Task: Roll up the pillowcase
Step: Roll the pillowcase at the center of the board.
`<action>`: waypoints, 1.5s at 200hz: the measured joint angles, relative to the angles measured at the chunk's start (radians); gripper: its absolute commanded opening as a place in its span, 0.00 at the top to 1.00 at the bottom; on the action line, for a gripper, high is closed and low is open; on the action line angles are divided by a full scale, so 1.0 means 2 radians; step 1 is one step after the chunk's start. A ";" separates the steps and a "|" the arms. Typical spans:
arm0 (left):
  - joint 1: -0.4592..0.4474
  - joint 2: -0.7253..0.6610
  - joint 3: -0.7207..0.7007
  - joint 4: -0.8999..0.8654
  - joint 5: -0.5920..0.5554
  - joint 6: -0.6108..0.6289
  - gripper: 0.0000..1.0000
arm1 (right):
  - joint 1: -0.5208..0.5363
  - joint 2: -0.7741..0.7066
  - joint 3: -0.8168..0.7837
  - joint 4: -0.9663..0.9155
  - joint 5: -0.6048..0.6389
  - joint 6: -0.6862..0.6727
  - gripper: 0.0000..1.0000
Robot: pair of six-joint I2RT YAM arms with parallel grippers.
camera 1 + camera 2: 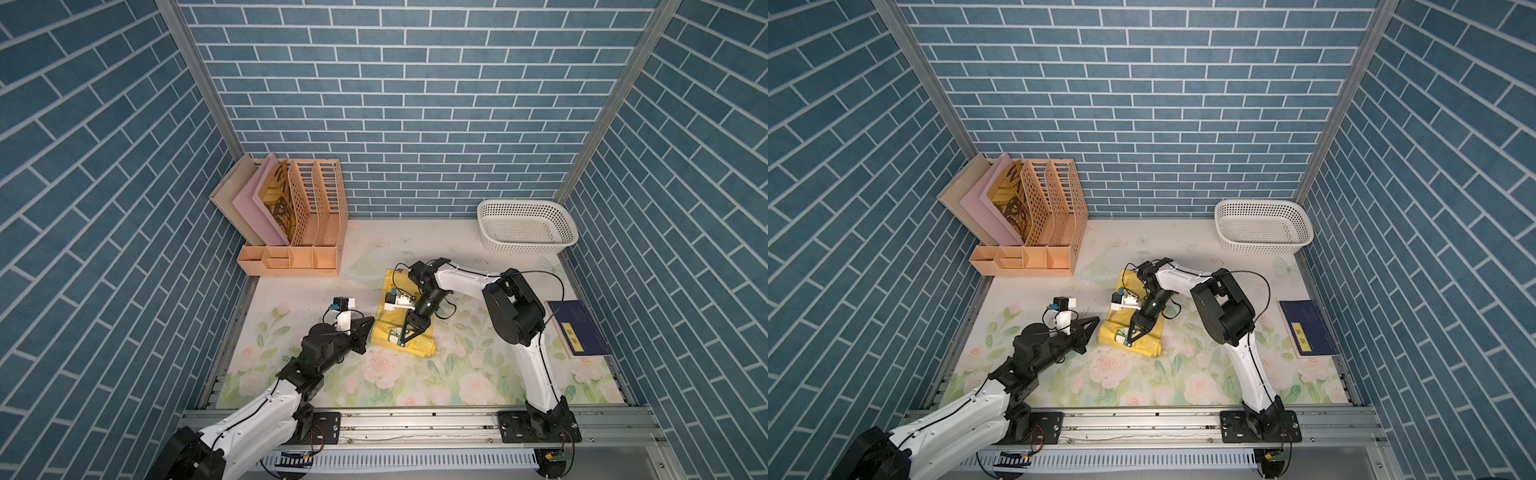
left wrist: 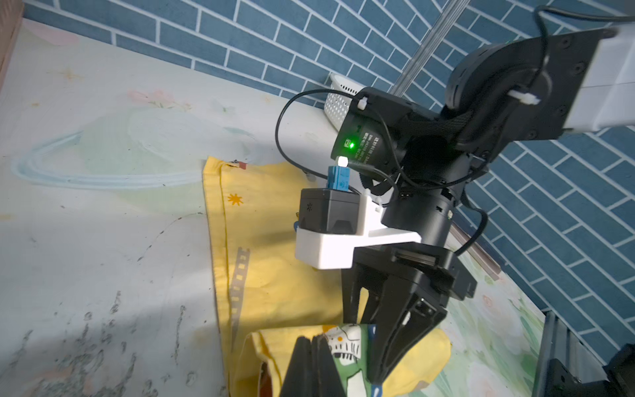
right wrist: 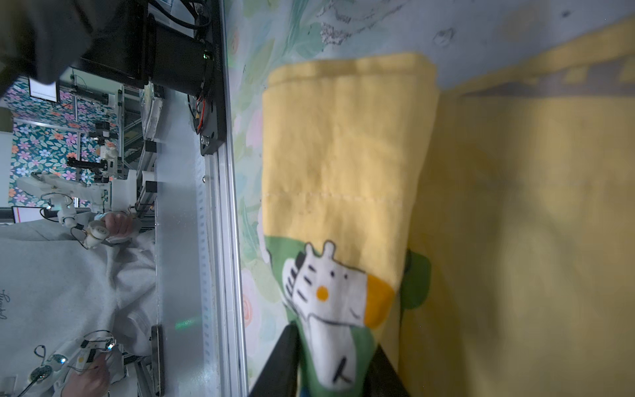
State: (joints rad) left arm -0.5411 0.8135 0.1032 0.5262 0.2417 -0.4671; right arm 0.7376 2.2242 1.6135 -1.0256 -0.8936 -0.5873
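Right wrist view: pillowcase partly rolled, one end a fat, loose tube, the rest flat. Right gripper had its jaws apart, astride the tube.

Risk, as I judged it: nothing pinned the roll, so the thin cloth could spring open and unwind. A finger snagging on the way up would drag it askew.

Cloth was bright yellow, a white cartoon animal on green showing on the roll.

It lay mid-table on the floral mat. Left gripper, jaws together and empty, sat just beside its edge. Basket and file rack stood well apart.
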 measured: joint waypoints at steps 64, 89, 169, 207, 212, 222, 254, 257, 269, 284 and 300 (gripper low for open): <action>-0.030 0.064 -0.009 0.064 0.012 -0.013 1.00 | -0.009 -0.007 0.008 0.024 0.029 0.016 0.28; -0.060 0.124 -0.009 0.097 0.009 -0.021 1.00 | -0.017 -0.013 0.023 0.033 0.035 0.022 0.50; -0.080 0.191 -0.008 0.140 -0.018 -0.030 1.00 | -0.022 -0.095 -0.060 0.148 0.127 0.073 0.29; -0.080 0.253 0.008 0.139 -0.041 -0.030 1.00 | 0.079 -0.360 -0.251 0.350 0.372 0.093 0.17; -0.080 0.256 0.011 0.139 -0.045 -0.030 1.00 | 0.117 -0.392 -0.283 0.382 0.407 0.090 0.17; -0.080 0.259 0.018 0.136 -0.054 -0.030 1.00 | 0.192 -0.436 -0.341 0.440 0.471 0.083 0.16; -0.078 0.243 0.026 0.130 -0.074 -0.030 1.00 | 0.324 -0.436 -0.468 0.523 0.624 0.084 0.15; -0.078 0.240 0.027 0.128 -0.075 -0.029 1.00 | 0.330 -0.430 -0.475 0.526 0.637 0.085 0.15; -0.078 0.233 0.031 0.121 -0.077 -0.029 1.00 | 0.349 -0.403 -0.492 0.542 0.684 0.086 0.14; -0.077 0.224 0.034 0.116 -0.080 -0.028 1.00 | 0.361 -0.363 -0.493 0.570 0.726 0.087 0.14; -0.074 0.211 0.034 0.110 -0.086 -0.028 1.00 | 0.367 -0.329 -0.492 0.607 0.752 0.086 0.14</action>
State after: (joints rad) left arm -0.6895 1.2354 0.1711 0.7471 0.0696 -0.5240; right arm 1.4708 1.5658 0.6292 0.1890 0.6102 -0.4149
